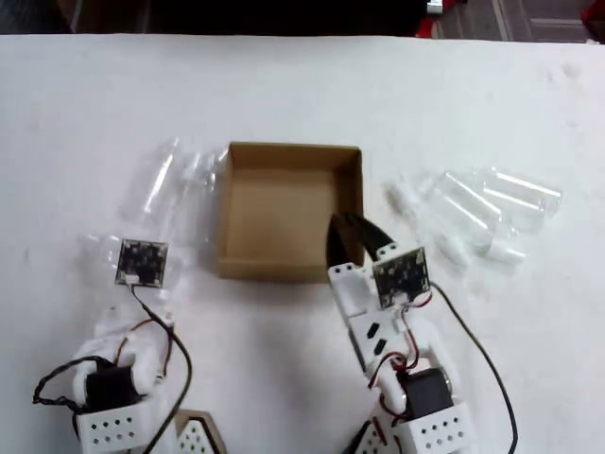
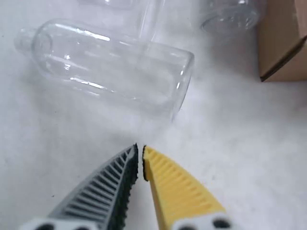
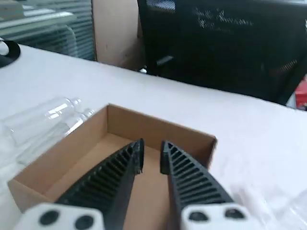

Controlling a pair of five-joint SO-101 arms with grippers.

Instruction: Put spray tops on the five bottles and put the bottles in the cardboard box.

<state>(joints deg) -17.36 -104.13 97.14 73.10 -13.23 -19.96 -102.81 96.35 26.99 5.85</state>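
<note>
Lying on its side just ahead of the left jaws, one clear bottle [image 2: 110, 72] is resting on the white counter [image 1: 302, 95]. Those jaws, one grey and one yellow, are sitting almost closed with nothing between them. The right jaws, both black, are hovering over the near wall of the single cardboard box [image 1: 274, 267], standing slightly parted and gripping nothing. Two more bottles [image 1: 156, 175] are lying just left of the box. Two further bottles [image 1: 473, 203] are clustering to its right among white spray tops [image 1: 503, 252], which are blurring together too much to count. Faint print on a dark chair [image 3: 225, 43] is showing too blurred to read.
</note>
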